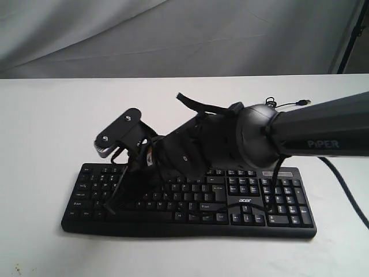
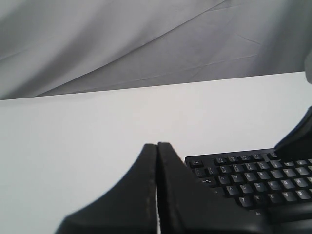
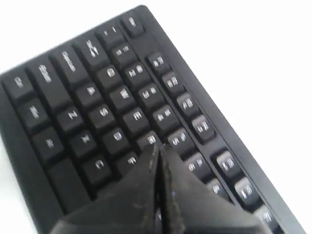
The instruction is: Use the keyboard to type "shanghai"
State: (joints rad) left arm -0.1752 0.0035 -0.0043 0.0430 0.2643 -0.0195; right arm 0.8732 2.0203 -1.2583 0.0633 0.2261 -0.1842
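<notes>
The black keyboard (image 1: 249,203) with white legends and an "acer" logo lies flat on the white table. My right arm reaches across it from the right, and the right gripper (image 1: 113,202) points down at the left half of the keys. In the right wrist view that gripper (image 3: 158,147) is shut with nothing in it, its tips low over the keyboard (image 3: 87,112) near the R and F keys. The left gripper (image 2: 157,145) is shut and empty, hanging above bare table just off the Esc end of the keyboard (image 2: 243,180). It does not show in the exterior view.
The keyboard's thin black USB cable (image 1: 287,104) lies loose on the table behind the right arm. A grey cloth backdrop (image 1: 173,34) hangs beyond the table's far edge. Part of the right arm (image 2: 298,136) shows dark at one side of the left wrist view.
</notes>
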